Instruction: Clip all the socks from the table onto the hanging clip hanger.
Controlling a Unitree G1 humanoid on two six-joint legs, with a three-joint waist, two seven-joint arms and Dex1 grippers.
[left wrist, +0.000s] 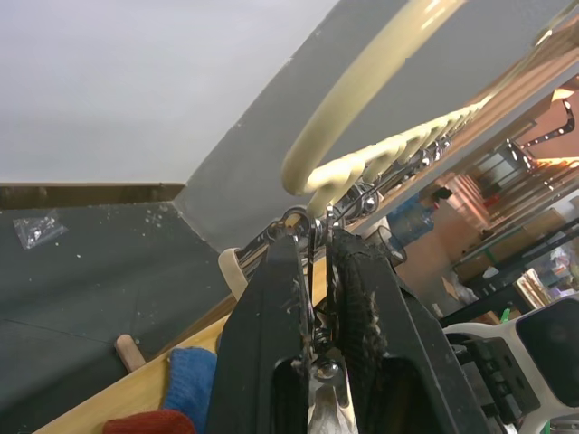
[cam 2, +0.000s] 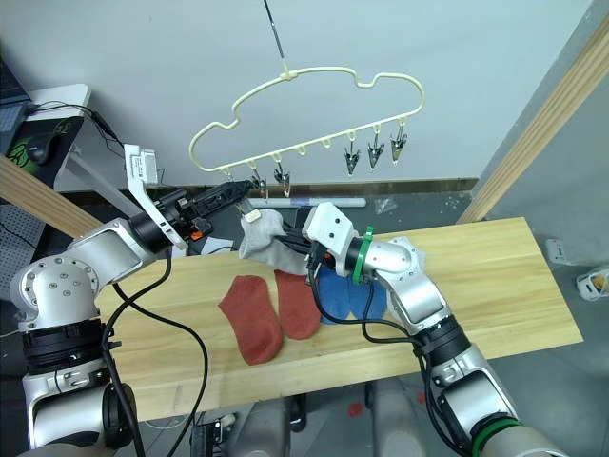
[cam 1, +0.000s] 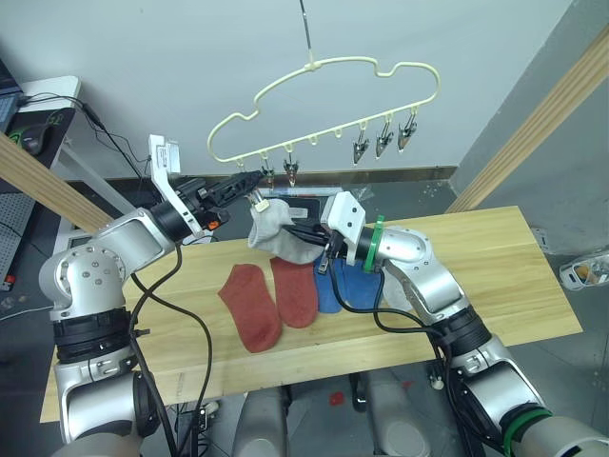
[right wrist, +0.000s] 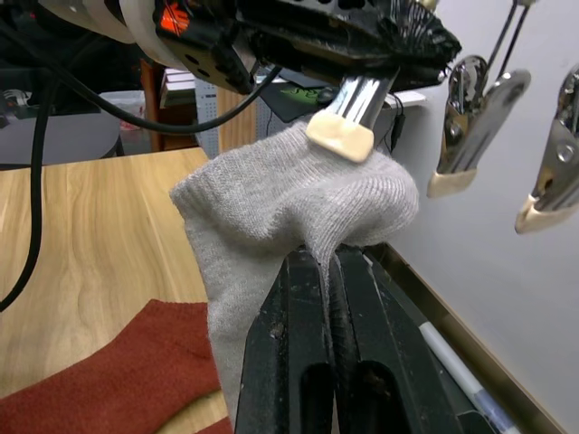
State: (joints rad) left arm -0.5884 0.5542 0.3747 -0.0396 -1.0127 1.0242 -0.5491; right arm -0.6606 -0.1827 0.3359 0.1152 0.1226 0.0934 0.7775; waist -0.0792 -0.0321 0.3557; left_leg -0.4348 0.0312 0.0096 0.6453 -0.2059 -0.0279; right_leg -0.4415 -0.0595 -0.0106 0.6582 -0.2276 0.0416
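Observation:
The pale-yellow clip hanger [cam 1: 324, 81] hangs above the table [cam 1: 495, 257]. My left gripper [cam 1: 249, 181] is shut on the hanger's leftmost silver clip [right wrist: 348, 117], its fingers [left wrist: 271, 298] squeezing the clip's handles. My right gripper [right wrist: 327, 258] is shut on a light grey sock [cam 1: 271, 228] and holds it up so its cuff meets that clip's tip. I cannot tell whether the clip bites the fabric. Two rust-red socks [cam 1: 252, 305] [cam 1: 295, 290] lie flat on the table, with two blue socks [cam 1: 328, 286] beside them, partly under my right arm.
Several more silver clips [cam 1: 383, 141] hang free along the hanger's right part. Slanted wooden frame poles [cam 1: 533, 124] [cam 1: 48, 190] stand at both sides. A dark desk with a mouse [cam 1: 38, 133] is at the far left. The table's far right is bare wood.

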